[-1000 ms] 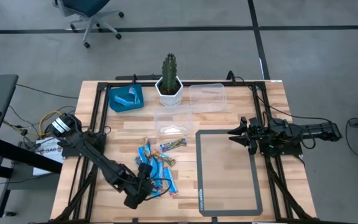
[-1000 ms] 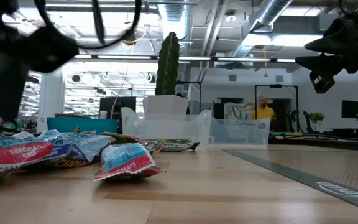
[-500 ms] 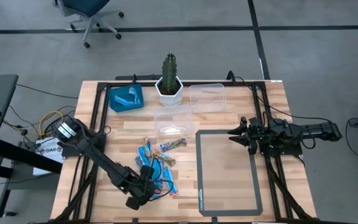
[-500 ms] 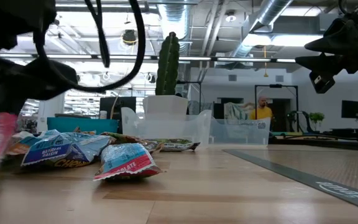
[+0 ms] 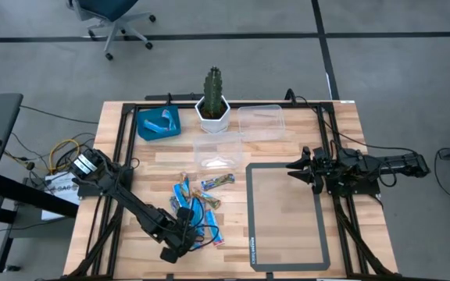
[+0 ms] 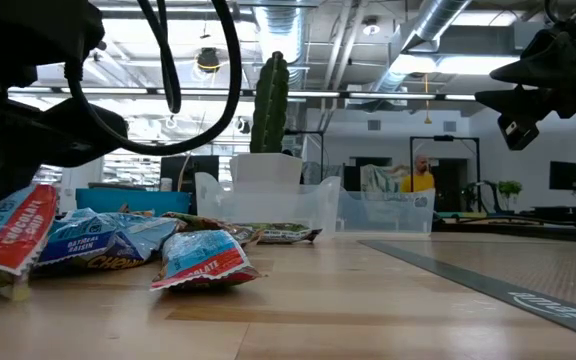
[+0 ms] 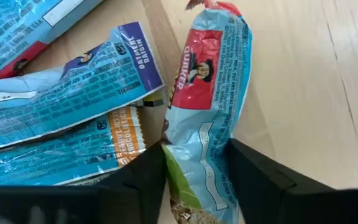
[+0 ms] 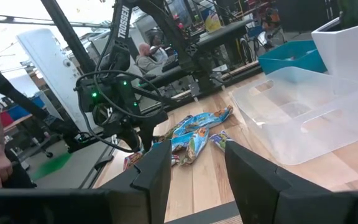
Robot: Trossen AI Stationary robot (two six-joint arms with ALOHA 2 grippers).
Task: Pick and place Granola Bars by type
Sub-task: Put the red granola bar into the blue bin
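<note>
The granola bars (image 5: 198, 204) lie in a loose heap on the wood left of the middle: light blue ones, darker blue printed ones, one with an orange end. My left gripper (image 5: 180, 234) is at the heap's near edge, shut on a light-blue bar with a red label (image 7: 207, 93); the low view shows that bar (image 6: 13, 235) slanting. My right gripper (image 5: 291, 167) hangs open above the table's right side, well clear of the bars, and touches nothing. My left gripper pinches the light-blue, red-labelled bar between its two fingers (image 7: 145, 180) at the bar's green-printed part (image 7: 194, 168), fingers lying across it, coming from above. The red-labelled end (image 7: 213, 18) sticks out past the fingers. The bar sits tilted; I cannot tell whether its low end touches the table.
A blue square tray (image 5: 159, 122), a cactus in a white pot (image 5: 212, 109) and two clear plastic containers (image 5: 260, 121) (image 5: 217, 152) stand along the far side. A grey-framed mat (image 5: 287, 215) covers the right half. A person shows far back in the room (image 6: 423, 178).
The red-labelled bar, lying flat at the heap's edge a second ago, has been tipped and now slants in my left gripper. The left arm has shifted slightly toward the table's right. The other bars have stayed put.
</note>
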